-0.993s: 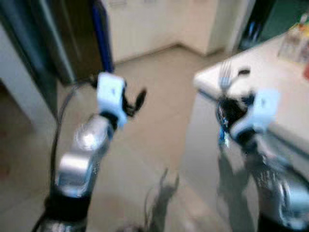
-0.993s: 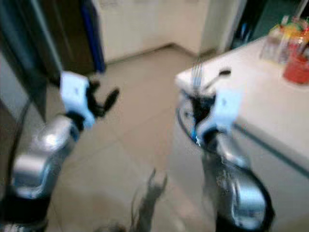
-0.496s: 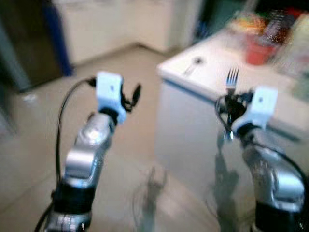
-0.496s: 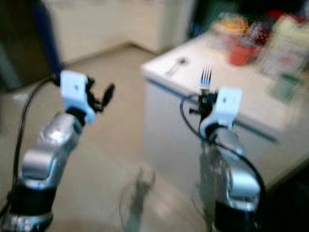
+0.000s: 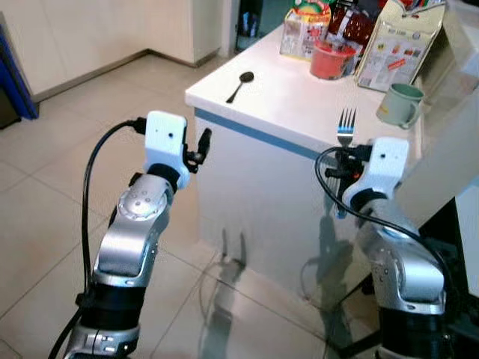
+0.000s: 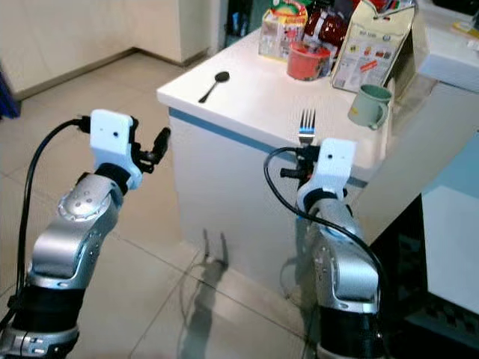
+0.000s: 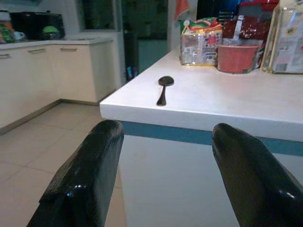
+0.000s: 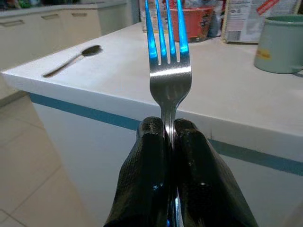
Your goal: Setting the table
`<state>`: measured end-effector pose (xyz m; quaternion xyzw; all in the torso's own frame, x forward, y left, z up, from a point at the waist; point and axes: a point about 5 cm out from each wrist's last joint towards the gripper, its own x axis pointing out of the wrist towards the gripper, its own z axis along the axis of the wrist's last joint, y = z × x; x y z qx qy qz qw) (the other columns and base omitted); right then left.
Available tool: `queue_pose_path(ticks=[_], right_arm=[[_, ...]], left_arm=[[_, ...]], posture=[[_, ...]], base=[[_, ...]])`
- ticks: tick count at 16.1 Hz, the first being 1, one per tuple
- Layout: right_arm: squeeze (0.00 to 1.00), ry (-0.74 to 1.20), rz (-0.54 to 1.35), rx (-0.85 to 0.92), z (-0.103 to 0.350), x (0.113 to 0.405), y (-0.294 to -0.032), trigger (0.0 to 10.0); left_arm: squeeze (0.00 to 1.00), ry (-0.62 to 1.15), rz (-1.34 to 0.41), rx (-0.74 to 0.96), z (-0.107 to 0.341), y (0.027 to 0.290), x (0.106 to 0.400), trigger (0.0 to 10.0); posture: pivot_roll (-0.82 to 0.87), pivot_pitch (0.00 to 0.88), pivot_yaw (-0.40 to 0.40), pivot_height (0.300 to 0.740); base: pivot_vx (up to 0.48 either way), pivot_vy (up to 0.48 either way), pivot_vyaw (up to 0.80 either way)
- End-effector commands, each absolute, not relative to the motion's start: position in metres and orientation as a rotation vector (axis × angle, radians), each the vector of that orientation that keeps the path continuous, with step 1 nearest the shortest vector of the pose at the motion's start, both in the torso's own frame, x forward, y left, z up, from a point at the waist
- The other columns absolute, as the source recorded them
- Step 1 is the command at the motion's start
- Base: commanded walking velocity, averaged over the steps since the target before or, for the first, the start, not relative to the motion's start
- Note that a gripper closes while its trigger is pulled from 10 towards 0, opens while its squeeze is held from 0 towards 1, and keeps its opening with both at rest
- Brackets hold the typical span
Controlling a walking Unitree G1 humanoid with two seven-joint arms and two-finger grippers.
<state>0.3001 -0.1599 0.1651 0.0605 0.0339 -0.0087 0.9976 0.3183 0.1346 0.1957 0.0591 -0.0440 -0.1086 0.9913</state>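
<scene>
Steel fork clenched upright in our right gripper; table, blurred earlier, now probably within reach ahead. Left gripper gapes empty.

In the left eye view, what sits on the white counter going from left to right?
Spoon → snack packet → red cup → cereal-style carton → green mug. In front of the counter edge, the right hand holds a fork upright.
</scene>
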Motion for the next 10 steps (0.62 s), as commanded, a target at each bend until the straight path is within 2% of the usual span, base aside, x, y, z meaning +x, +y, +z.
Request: queue_pose_path(ticks=[1,5,7,10], right_arm=[[0.0,0.024,0.016,0.135,0.167,0.297,-0.158,10.0],[0.0,-0.117,0.148,0.161,0.179,0.277,-0.157,10.0],[0.0,-0.142,0.148,0.167,0.177,0.267,-0.161,10.0],[0.0,-0.148,0.099,0.197,0.178,0.268,-0.163,10.0]], left_arm=[[0.0,-0.105,-0.264,0.137,0.198,0.129,0.314,10.0],[0.0,-0.105,-0.308,0.155,0.198,0.131,0.306,10.0],[0.0,-0.101,-0.309,0.159,0.197,0.133,0.305,10.0],[0.0,-0.101,-0.313,0.145,0.197,0.127,0.307,10.0]], posture=[[0.02,0.0,-0.085,0.74],[-0.01,0.0,-0.083,0.74],[-0.03,0.0,-0.072,0.74],[-0.04,0.0,-0.051,0.74]], base=[[0.0,-0.36,-0.8],[0.0,-0.36,-0.8],[0.0,-0.36,-0.8],[0.0,-0.359,-0.8]])
